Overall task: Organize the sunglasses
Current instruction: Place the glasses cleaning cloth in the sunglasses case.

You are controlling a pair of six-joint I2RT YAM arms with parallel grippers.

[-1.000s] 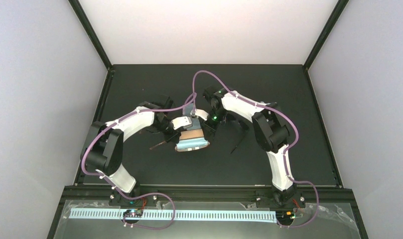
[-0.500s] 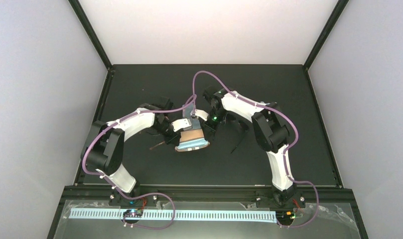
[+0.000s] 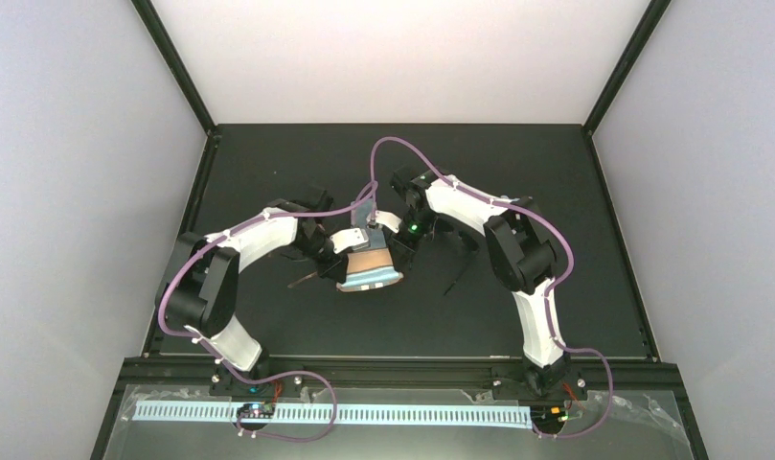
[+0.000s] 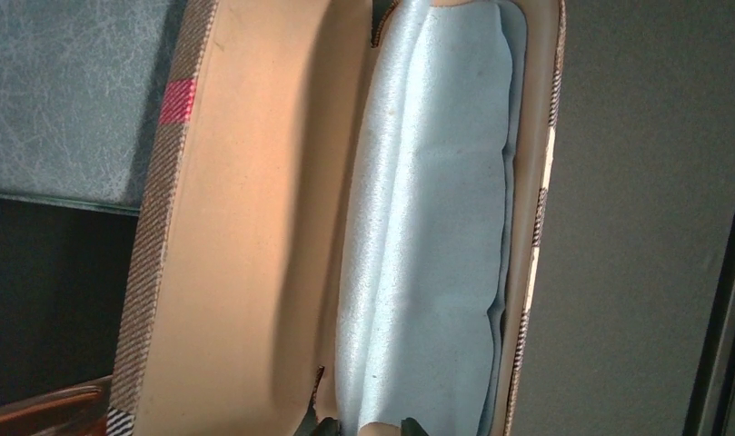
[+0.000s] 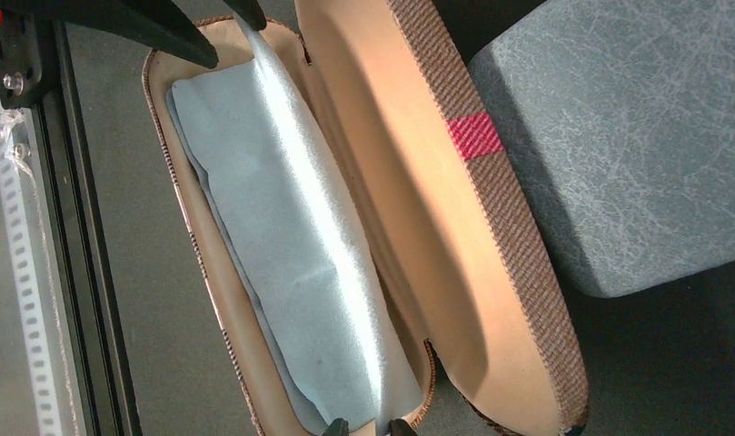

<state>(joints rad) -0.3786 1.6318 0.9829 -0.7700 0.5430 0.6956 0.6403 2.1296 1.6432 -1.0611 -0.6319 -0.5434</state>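
Inside woven tan oblong case (image 4: 150, 272), glossy pale-blue cloth (image 4: 427, 227), left tool (image 4: 365, 427), right tool (image 5: 368, 427), both slightly apart.

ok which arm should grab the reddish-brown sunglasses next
Probably left. The reddish-brown sunglasses lie on the left side of the open case, close to the left gripper and in its wrist view's corner; the right gripper would have to reach across the case.

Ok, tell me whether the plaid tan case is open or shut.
Open: the tan case has its lid swung back, lining bare, light blue cloth inside.
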